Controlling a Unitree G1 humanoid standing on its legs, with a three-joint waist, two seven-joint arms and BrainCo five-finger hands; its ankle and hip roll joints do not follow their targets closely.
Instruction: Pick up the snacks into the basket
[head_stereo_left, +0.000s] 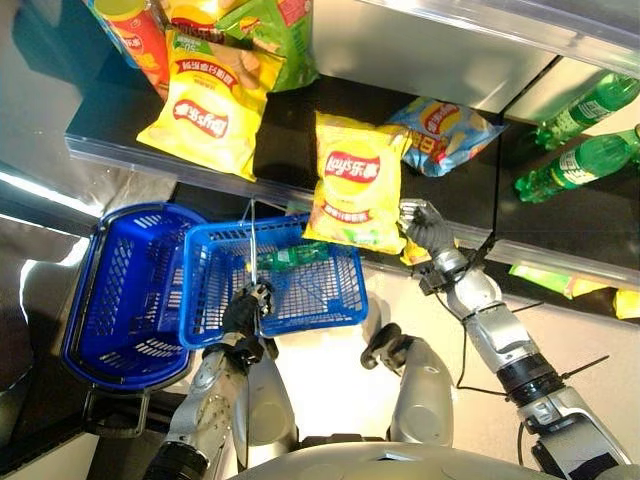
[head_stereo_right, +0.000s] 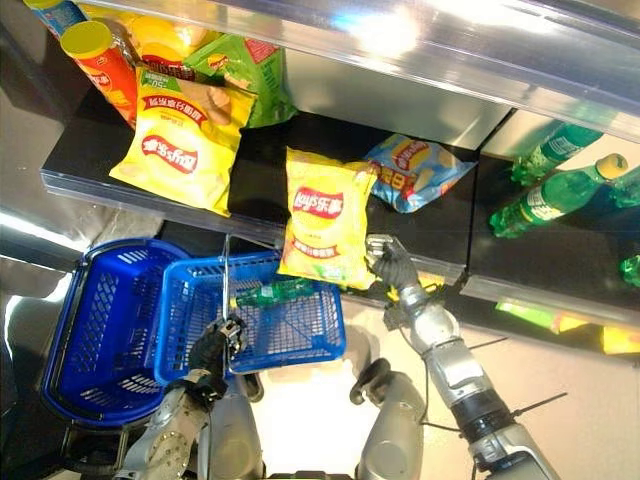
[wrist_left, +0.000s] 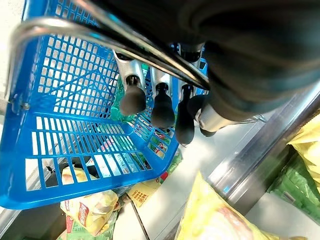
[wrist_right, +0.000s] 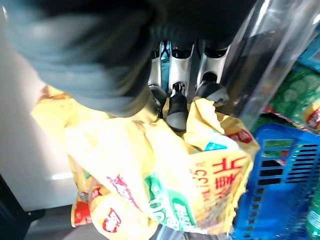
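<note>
Step in hand, as I judge it: carrying a picked snack from shelf to basket. The right hand (head_stereo_left: 428, 228) pinches the edge of a yellow chip bag (head_stereo_left: 355, 182); in the right wrist view its fingers (wrist_right: 176, 112) are curled into the crumpled top of the bag, thumb side hidden. The bag hangs off the front lip of the dark shelf (head_stereo_left: 290, 125), its lower part over the far right corner of the basket (head_stereo_left: 300, 290), at roughly 1 o'clock from the basket's middle. The left hand (head_stereo_left: 247, 312) is closed round the basket's wire handle (head_stereo_left: 252, 240); the left wrist view shows its fingers (wrist_left: 162, 107) wrapped over the metal bar, with the blue mesh beyond. A green bottle (head_stereo_left: 290, 257) already lies inside the basket near its far wall. A second, darker blue basket (head_stereo_left: 115, 290) sits at 9 o'clock of the held one, touching or overlapping it. On the shelf there remain a larger yellow bag (head_stereo_left: 205, 110) at 11 o'clock, a blue-and-yellow bag (head_stereo_left: 440, 130) at 1 o'clock, a red can (head_stereo_left: 135, 35), a green bag (head_stereo_left: 275, 30), and green bottles (head_stereo_left: 580, 150) at 2 o'clock. Next move calls for bringing the bag toward 7 o'clock until it is wholly over the basket's opening, then loosening the pinch; the bag is light and floppy, so it could catch on the rim or the handle.
</note>
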